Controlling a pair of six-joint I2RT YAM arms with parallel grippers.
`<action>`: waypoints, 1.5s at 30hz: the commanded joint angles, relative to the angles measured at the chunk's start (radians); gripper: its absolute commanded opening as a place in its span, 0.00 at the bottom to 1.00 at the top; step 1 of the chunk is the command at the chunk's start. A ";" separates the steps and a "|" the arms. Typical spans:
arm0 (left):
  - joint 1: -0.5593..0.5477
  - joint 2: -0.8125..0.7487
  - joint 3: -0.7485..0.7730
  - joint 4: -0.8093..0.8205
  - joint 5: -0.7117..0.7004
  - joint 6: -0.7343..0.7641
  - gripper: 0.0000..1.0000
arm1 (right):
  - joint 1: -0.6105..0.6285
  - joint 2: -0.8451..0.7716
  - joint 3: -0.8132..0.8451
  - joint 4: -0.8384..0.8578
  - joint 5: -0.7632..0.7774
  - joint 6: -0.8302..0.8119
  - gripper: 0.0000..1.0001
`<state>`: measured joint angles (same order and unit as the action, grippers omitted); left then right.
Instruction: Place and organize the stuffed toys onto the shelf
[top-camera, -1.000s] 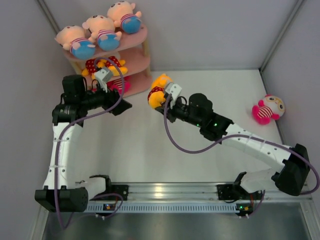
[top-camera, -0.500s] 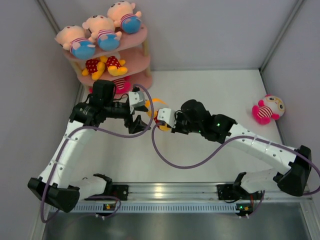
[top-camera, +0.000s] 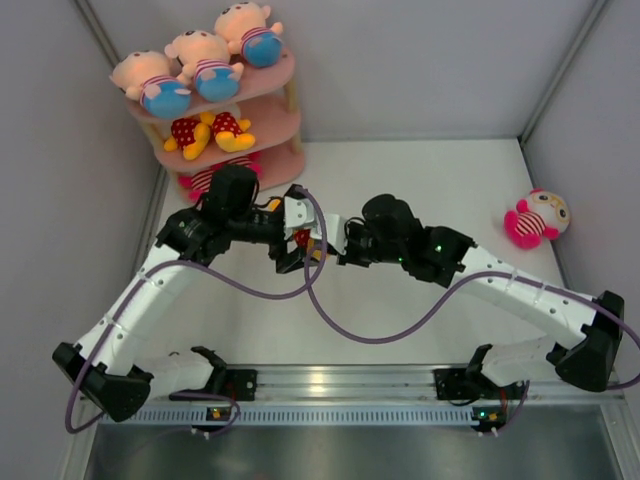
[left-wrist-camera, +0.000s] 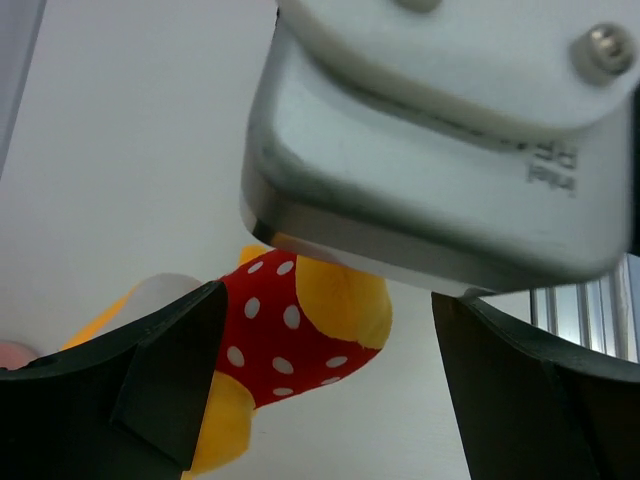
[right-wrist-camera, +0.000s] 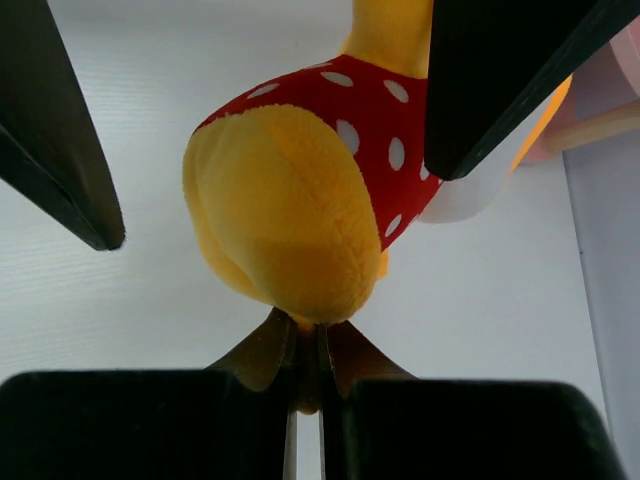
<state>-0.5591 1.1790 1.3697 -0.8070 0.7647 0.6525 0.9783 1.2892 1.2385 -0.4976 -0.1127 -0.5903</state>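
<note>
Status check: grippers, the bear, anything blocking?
Right gripper shut on yellow bear. Left gripper open, closing in around the bear for handoff. Shelf top tier full; pink doll alone at far right. Nothing in the way.

Table top (top-camera: 400, 320): white, matte, fills centre of frame
Side walls (top-camera: 60, 230): pale grey panels at left, right and top
Corner posts (top-camera: 555, 70): grey metal, slanting at upper left and upper right
Mounting rail (top-camera: 340, 380): silver aluminium, along bottom edge
Cables (top-camera: 370, 335): purple, looping over lower centre
</note>
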 joint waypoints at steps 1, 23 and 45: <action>-0.027 0.022 0.006 0.078 -0.071 -0.039 0.88 | 0.016 -0.005 0.064 0.073 -0.042 0.020 0.00; -0.039 0.080 0.020 0.114 -0.240 0.497 0.00 | -0.013 -0.155 -0.129 0.263 0.038 0.087 0.54; 0.109 0.335 0.136 0.114 -0.251 1.349 0.00 | -0.202 -0.432 -0.402 0.269 0.073 0.185 0.62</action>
<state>-0.5014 1.4883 1.4319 -0.7341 0.4675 1.8729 0.7895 0.8452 0.8360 -0.2817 -0.0242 -0.4313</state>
